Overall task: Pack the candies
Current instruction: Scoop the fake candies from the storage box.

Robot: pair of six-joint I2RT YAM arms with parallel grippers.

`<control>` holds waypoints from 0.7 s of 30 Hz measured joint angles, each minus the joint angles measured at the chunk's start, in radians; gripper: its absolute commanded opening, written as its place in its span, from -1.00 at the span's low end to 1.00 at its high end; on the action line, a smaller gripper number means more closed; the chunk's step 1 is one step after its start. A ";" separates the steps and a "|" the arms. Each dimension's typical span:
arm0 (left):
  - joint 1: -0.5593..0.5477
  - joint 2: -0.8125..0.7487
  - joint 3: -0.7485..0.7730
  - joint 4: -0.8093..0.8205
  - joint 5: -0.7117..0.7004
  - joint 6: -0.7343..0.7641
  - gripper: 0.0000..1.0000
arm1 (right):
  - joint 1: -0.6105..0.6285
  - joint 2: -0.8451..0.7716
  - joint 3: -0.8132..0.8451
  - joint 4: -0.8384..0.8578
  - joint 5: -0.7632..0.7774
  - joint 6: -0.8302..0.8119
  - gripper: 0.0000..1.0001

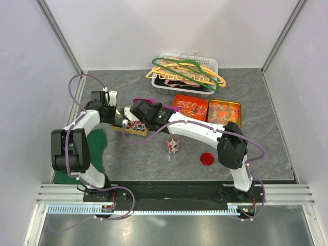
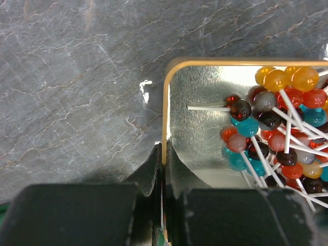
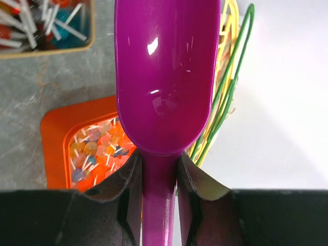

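The candies [image 2: 277, 128] are small round sweets on white sticks, in red, teal, orange and dark colours, piled in a yellow-rimmed metal tin [image 2: 205, 92]. My left gripper [image 2: 164, 154] is shut on the tin's near rim; in the top view the left gripper [image 1: 116, 118] is at the left end of the tin [image 1: 135, 130]. My right gripper [image 3: 159, 164] is shut on the handle of a purple scoop [image 3: 163, 77], whose bowl is empty. In the top view the right gripper [image 1: 142, 110] holds the scoop [image 1: 142, 100] high up near the orange tray. A small glass jar [image 1: 172, 145] holds a few candies.
An orange tray [image 1: 177, 98] and a yellow tray [image 1: 239, 110] of more candies lie at the back right. Behind them a white basket [image 1: 213, 65] holds coat hangers [image 1: 184, 72]. A red lid [image 1: 206, 158] lies right of the jar. A green cloth [image 1: 98, 146] is by the left arm.
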 measured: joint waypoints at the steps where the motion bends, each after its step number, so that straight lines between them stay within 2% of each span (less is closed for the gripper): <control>1: 0.000 0.000 0.000 0.000 0.007 0.000 -0.96 | -0.002 0.007 0.000 0.018 0.014 0.005 -1.00; 9: 0.027 -0.031 -0.007 0.012 0.027 -0.001 -0.96 | -0.051 0.068 0.000 0.056 0.117 0.016 -1.00; 16: 0.106 -0.090 -0.034 0.031 0.082 -0.023 -0.96 | -0.084 0.069 0.000 0.027 0.138 0.020 -1.00; 21: 0.121 -0.128 -0.055 0.058 0.152 -0.034 -0.96 | -0.085 0.070 -0.002 -0.005 0.119 0.033 -1.00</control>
